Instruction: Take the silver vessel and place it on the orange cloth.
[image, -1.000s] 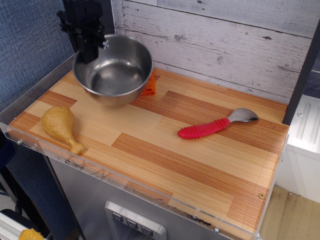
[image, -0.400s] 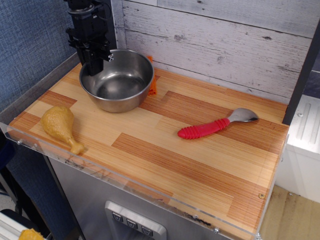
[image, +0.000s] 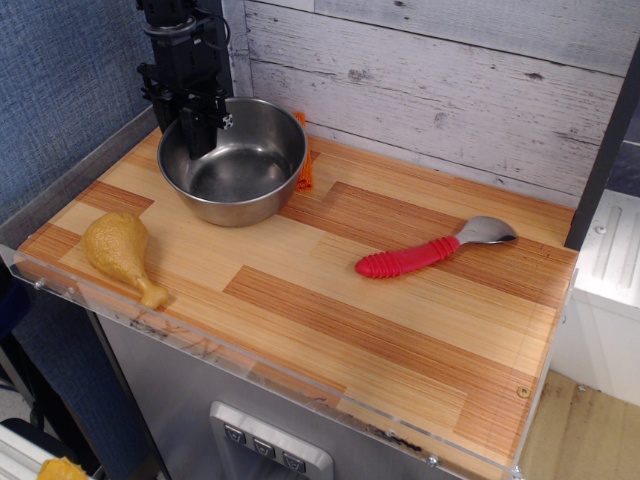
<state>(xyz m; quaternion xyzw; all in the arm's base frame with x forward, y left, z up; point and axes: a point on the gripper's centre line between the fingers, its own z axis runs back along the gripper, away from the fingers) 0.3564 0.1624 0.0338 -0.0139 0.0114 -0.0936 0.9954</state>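
Observation:
The silver vessel (image: 235, 165), a large shiny steel bowl, stands upright at the back left of the wooden table. It sits on the orange cloth (image: 304, 172), which is almost wholly hidden beneath it; only a narrow orange strip shows at the bowl's right side. My gripper (image: 200, 135) comes straight down at the bowl's back-left rim. One finger is inside the bowl and one outside, letting go of the rim.
A tan toy drumstick (image: 120, 255) lies near the front left edge. A red-handled metal spoon (image: 432, 251) lies at the right. A white plank wall runs behind the table, and a clear raised lip (image: 70, 185) runs along its front edge.
The bowl, held by its rim and tilted above the table a second ago, has come down and now sits level over the orange cloth. The gripper came down with it.

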